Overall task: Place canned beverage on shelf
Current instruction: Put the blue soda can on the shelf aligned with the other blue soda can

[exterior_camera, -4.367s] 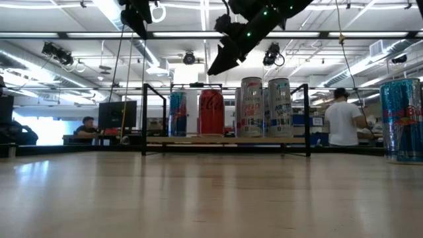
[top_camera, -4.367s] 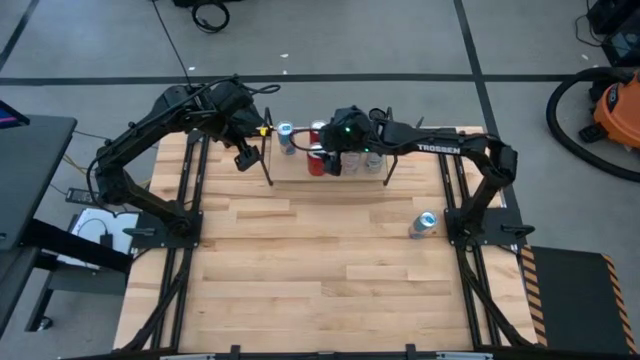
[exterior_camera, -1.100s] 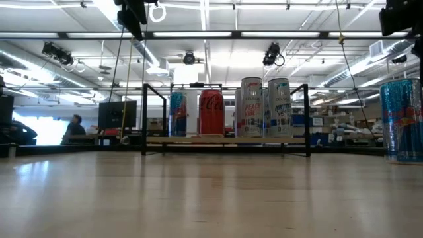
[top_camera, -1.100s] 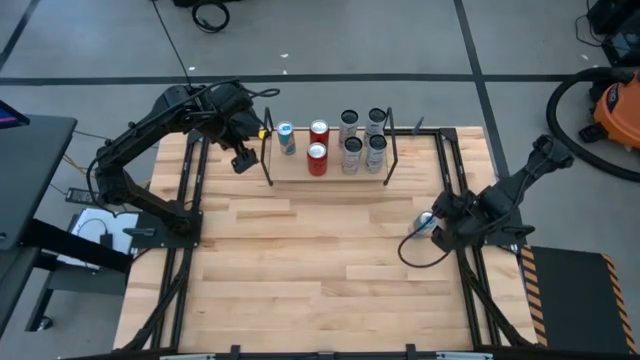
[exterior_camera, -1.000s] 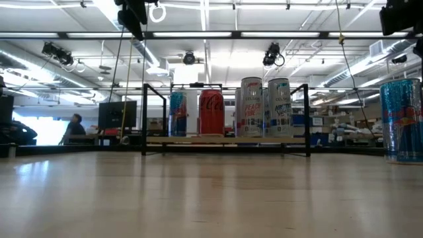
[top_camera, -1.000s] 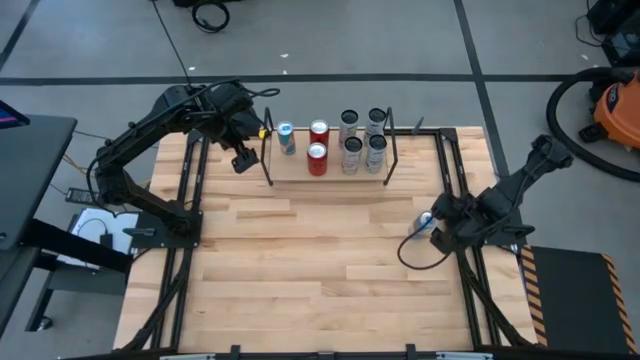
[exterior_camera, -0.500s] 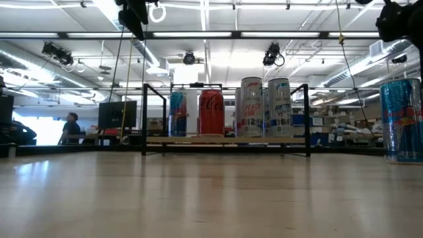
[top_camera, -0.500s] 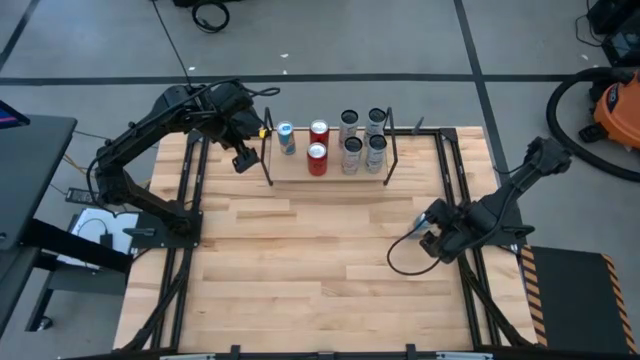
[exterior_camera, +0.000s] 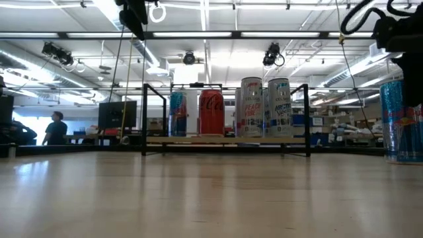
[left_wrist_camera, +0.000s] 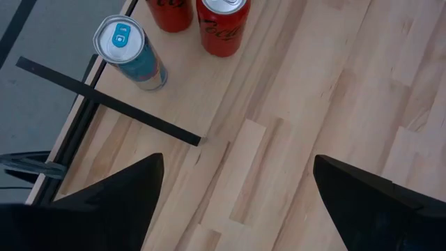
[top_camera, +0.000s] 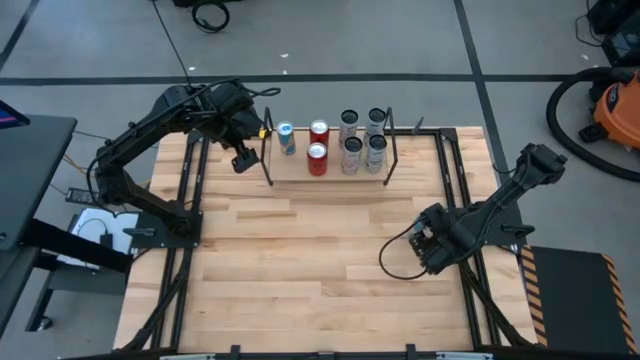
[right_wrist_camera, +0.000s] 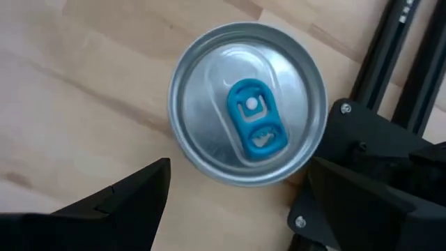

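In the high view the right tool (top_camera: 432,243) sits directly above the loose can near the desk's (top_camera: 300,270) right edge and hides most of it. The right wrist view shows that can (right_wrist_camera: 247,103), upright with a blue tab, between fingers spread wide apart and clear of it. The low view cuts the can off at the picture's border, with the arm dark in front. The left tool (top_camera: 243,158) waits at the shelf's (top_camera: 330,170) left end, fingers apart. The shelf carries seven cans: one blue (top_camera: 286,137), two red (top_camera: 316,157), four silver (top_camera: 362,141)
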Action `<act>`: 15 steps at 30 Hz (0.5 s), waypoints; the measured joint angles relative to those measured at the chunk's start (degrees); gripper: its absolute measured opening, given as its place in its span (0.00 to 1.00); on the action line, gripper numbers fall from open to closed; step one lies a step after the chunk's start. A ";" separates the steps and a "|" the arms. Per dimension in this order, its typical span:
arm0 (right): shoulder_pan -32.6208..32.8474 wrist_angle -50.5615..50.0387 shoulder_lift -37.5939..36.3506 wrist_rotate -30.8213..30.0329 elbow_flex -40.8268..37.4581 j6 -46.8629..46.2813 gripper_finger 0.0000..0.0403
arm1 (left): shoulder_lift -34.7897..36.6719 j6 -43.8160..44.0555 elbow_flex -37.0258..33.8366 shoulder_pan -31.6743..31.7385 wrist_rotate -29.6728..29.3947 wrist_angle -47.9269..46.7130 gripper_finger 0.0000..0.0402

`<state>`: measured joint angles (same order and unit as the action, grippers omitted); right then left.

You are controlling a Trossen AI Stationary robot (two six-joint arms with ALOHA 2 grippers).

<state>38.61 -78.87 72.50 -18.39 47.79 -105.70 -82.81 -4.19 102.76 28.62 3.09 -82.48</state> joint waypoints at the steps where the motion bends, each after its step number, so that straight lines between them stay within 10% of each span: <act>1: 0.00 -0.05 0.67 -0.26 0.00 -1.04 0.87 | 0.00 -0.06 0.00 0.00 0.00 0.00 0.92; 15: 0.00 1.86 10.67 -5.99 0.00 -7.90 0.87 | 0.00 -1.16 0.00 0.00 0.00 0.00 0.92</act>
<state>38.61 -77.01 83.17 -24.38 47.79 -113.59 -82.81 -5.34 102.76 28.62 3.09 -82.48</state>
